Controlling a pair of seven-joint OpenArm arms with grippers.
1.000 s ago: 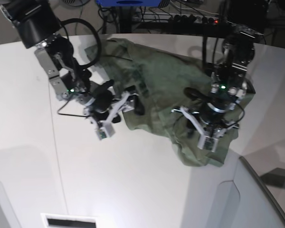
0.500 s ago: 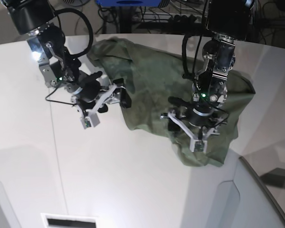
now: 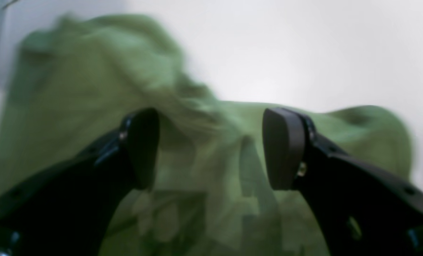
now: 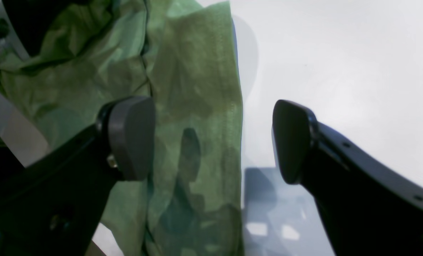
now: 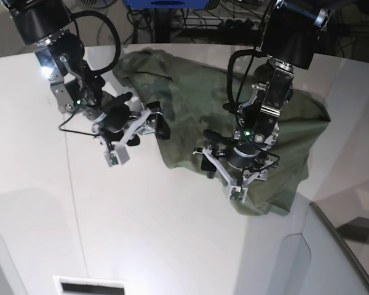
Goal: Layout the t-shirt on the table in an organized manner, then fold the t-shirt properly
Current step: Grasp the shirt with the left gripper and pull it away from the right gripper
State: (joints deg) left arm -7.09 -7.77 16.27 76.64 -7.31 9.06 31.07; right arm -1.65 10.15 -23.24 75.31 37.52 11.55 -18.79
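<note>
**Fingers of both arms spread, nothing held; shirt lies under the left, beside the right**

Left fingers (image 3: 286, 149) stand wide apart and empty. Left wrist view: blurred green cloth fills the gap between the pads, t-shirt (image 5: 221, 117) directly beneath. Cannot tell whether the tips touch it.

Right fingers (image 4: 129, 138) also spread wide, empty. Right wrist view: a straight hemmed edge of the shirt runs away from the camera between the two pads. One pad is over cloth, the other over bare tabletop (image 4: 339, 53).

Base view: shirt is a crumpled heap at the far middle of the tabletop (image 5: 141, 233), long axis running from the far end near the right arm toward the near end under the left arm. Left gripper (image 5: 237, 169) sits above the near lower lobe; right gripper (image 5: 132, 132) hangs just beside the shirt's side edge.

Judgement: layout not yet done. Left arm is nearer the bulk; right arm is best placed for the edge, which lies just inward of its outer pad.
</note>
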